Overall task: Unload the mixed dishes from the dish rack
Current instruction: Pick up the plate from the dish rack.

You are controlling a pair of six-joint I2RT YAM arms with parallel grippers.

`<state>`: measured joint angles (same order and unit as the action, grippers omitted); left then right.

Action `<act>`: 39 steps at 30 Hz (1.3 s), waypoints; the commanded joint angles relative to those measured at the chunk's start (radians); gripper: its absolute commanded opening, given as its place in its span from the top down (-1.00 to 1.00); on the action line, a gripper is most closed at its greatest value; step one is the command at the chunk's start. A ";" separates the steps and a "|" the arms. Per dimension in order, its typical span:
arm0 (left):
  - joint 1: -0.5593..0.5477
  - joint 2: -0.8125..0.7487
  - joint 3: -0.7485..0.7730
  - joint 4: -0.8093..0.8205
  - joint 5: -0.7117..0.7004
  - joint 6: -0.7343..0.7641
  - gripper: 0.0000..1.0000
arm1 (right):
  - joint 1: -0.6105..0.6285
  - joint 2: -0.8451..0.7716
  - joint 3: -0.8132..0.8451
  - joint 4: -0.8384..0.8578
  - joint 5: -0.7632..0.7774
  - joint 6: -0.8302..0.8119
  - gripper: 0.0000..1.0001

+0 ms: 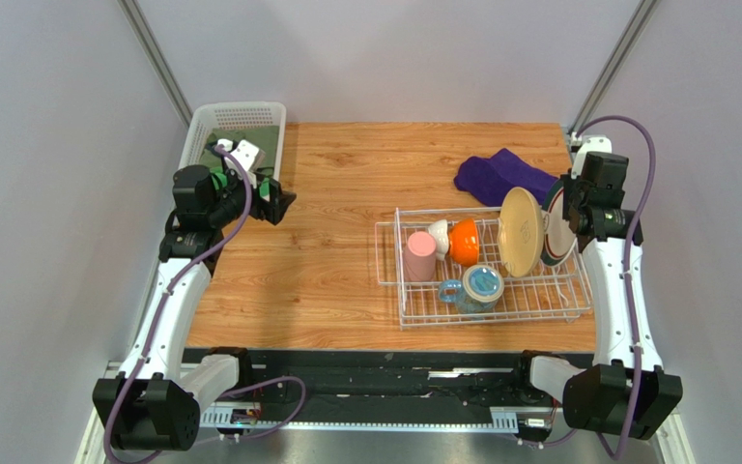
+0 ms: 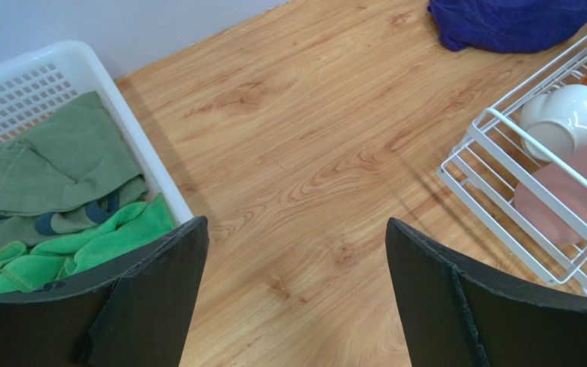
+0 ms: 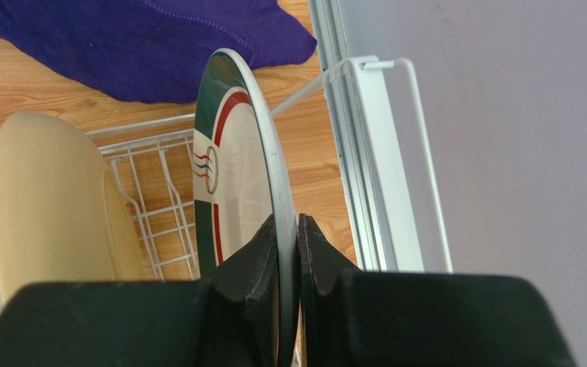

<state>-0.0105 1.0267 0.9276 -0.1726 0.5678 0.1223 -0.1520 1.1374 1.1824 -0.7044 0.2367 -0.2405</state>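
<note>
The dish rack (image 1: pixel 500 321) stands at the table's right. In it lie a pink tumbler (image 1: pixel 419 257), a white bowl (image 1: pixel 439 235), an orange bowl (image 1: pixel 465 242) and a blue mug (image 1: pixel 479 285). A cream plate (image 1: pixel 522 232) stands upright, and beside it a white plate with green and red stripes (image 1: pixel 558 237). My right gripper (image 3: pixel 288 222) is shut on the striped plate's (image 3: pixel 235 168) rim, one finger on each face. The plate is still upright at the rack's right end. My left gripper (image 2: pixel 295 223) hangs open and empty over bare wood at the far left.
A purple cloth (image 1: pixel 502 177) lies behind the rack. A white mesh basket (image 1: pixel 235 121) with green cloths (image 2: pixel 67 168) sits at the back left, just beside my left gripper. The table's right edge and frame rail (image 3: pixel 350 153) run close to the striped plate.
</note>
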 commanded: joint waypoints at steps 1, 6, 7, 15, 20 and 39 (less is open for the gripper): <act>0.004 -0.016 -0.004 0.045 0.014 0.013 -0.87 | -0.006 -0.018 0.108 0.007 0.013 -0.016 1.00; 0.004 -0.014 0.007 0.044 0.014 0.008 -0.86 | -0.006 -0.005 0.190 -0.047 -0.004 -0.025 1.00; 0.004 -0.013 0.011 0.044 0.014 0.007 -0.86 | -0.006 -0.004 0.203 -0.062 -0.007 -0.028 1.00; 0.004 0.012 0.054 0.027 0.068 -0.015 -0.86 | -0.006 0.028 0.376 -0.133 -0.025 -0.056 1.00; -0.002 0.019 0.066 0.059 0.168 -0.027 -0.88 | -0.003 0.068 0.537 -0.181 -0.115 -0.042 1.00; -0.183 0.197 0.248 0.200 0.402 -0.118 -0.88 | 0.100 0.179 0.695 -0.120 -0.694 0.081 1.00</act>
<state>-0.1501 1.2312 1.1648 -0.1310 0.8989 0.0322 -0.1146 1.3083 1.8622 -0.9379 -0.2970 -0.2066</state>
